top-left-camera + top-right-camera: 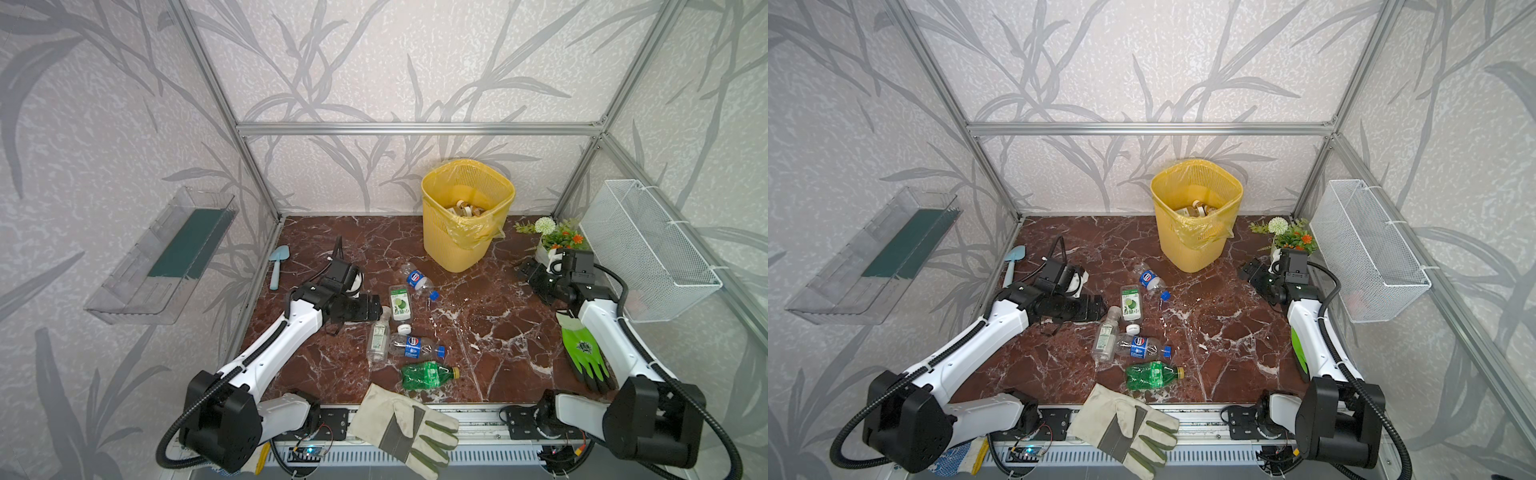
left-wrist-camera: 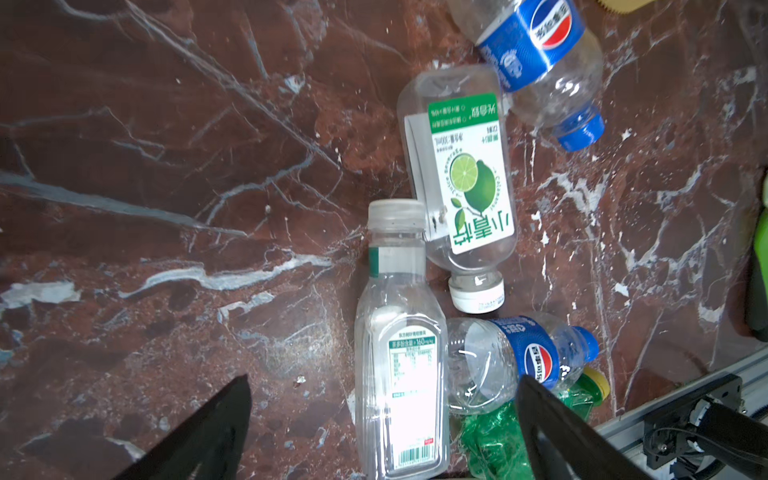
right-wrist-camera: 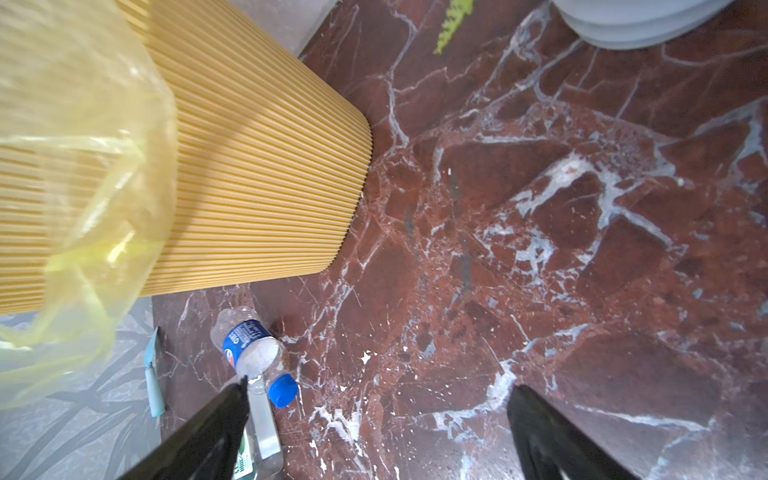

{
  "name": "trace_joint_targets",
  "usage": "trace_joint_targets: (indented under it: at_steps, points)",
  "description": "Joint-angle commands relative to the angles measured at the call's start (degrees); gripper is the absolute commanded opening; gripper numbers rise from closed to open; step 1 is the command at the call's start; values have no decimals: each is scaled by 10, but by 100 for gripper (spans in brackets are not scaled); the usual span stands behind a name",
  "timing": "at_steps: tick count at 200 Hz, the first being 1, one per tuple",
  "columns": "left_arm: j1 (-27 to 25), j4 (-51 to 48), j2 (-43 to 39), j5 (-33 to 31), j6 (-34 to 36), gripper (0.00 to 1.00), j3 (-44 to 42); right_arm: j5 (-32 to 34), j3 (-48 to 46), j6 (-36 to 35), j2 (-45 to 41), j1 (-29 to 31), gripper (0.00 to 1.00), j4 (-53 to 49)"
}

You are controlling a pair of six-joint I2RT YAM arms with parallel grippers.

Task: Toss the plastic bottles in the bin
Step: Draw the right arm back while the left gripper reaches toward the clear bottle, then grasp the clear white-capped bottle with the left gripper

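Note:
Several plastic bottles lie on the marble table in both top views: a blue-label one [image 1: 417,279], a lime-label one [image 1: 400,303], a white-label one [image 1: 379,338], a second blue-label one [image 1: 413,347] and a green-tinted one [image 1: 428,375]. The yellow bin [image 1: 467,232] stands at the back with bottles inside. My left gripper [image 1: 377,308] is open next to the white-label bottle's cap. That bottle [image 2: 399,374] lies below the fingers [image 2: 224,424], untouched. My right gripper [image 1: 525,270] hangs open and empty over bare table [image 3: 378,382], to the right of the bin [image 3: 257,166].
A pale blue trowel [image 1: 277,266] lies at the back left. A canvas glove [image 1: 409,424] rests on the front rail and a green glove [image 1: 584,353] under the right arm. A flower pot [image 1: 552,241], a white wire basket [image 1: 648,249] and a clear tray [image 1: 166,253] line the sides.

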Motion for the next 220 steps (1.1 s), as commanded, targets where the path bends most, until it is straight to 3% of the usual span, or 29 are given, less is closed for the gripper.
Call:
trace_joint_targets:
  at_steps: [1, 83, 137, 220]
  points:
    - [-26, 3, 17, -20, -31, 98, -10, 23, -19, -27, 7, 28, 97, 17]
    - [-73, 41, 80, -34, -52, 89, -24, 123, -9, -112, 69, 185, 94, 5]
    - [-94, 39, 119, -50, -45, 85, -22, 259, 65, -179, 129, 292, 99, -68]
    - [-99, 66, 143, -77, -63, 70, -43, 198, 60, -155, 140, 293, 99, -24]
